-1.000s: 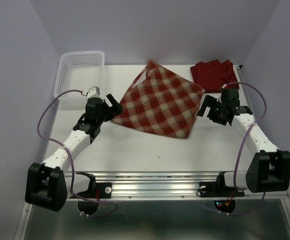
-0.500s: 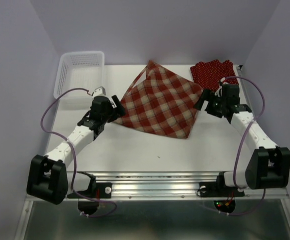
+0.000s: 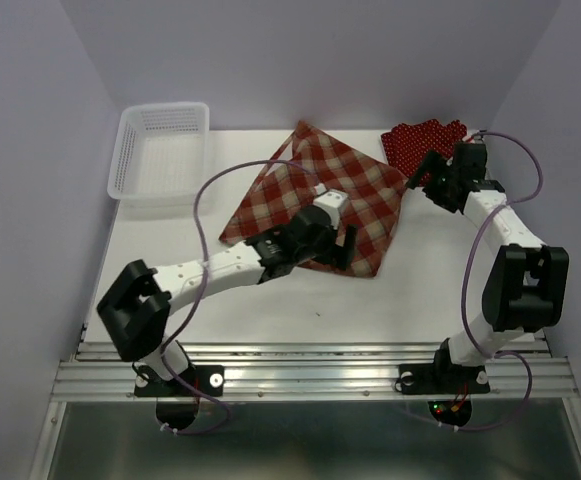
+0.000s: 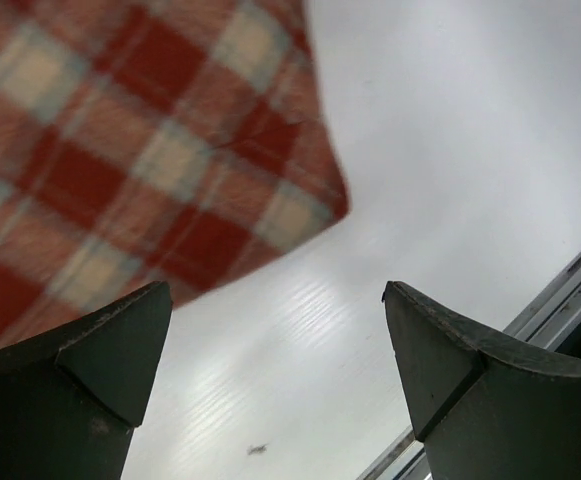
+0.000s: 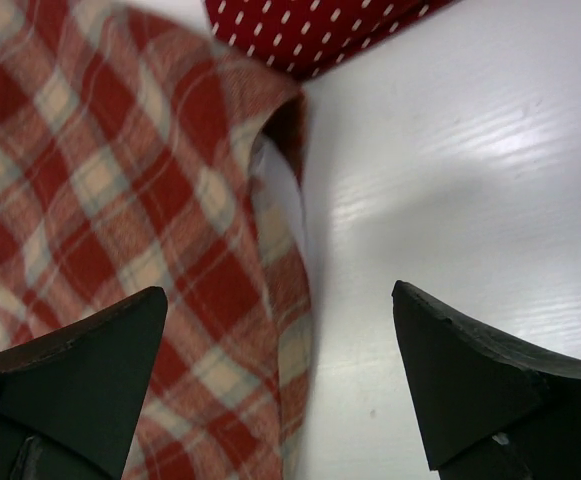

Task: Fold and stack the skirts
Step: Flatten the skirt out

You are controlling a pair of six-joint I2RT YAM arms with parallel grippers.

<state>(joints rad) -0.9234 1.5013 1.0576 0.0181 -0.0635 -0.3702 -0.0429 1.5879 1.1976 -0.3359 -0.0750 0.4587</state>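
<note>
The white counter (image 3: 270, 310) fills most of my top view. The biggest thing on it is the red-and-cream plaid skirt (image 3: 305, 180), spread flat as a tilted diamond in the upper middle of the frame. Its lower part is hidden under my left arm, which reaches across it from the lower left.

The white mesh basket (image 3: 166, 107) sits in the upper left corner, well apart from the plaid skirt. All I see in it is its own mesh floor and walls.

At the upper right lies dark red polka-dot cloth (image 3: 415, 145), just beside the plaid skirt's right corner. My right arm covers its right part, and I cannot tell whether it is one skirt or two stacked. In the right wrist view it shows only as a strip cut off by the top edge (image 5: 310, 30).

The left tool (image 3: 347, 245) hangs near the plaid skirt's lower right corner. In its wrist view (image 4: 275, 300) the fingers are spread, with nothing between them but bare counter. The blurred plaid corner lies in the upper left of that view.

The right tool (image 3: 425, 170) is also spread (image 5: 278, 295). It straddles the plaid skirt's edge, where the hem curls open.

A small dark speck (image 4: 257, 450) lies on the counter.
</note>
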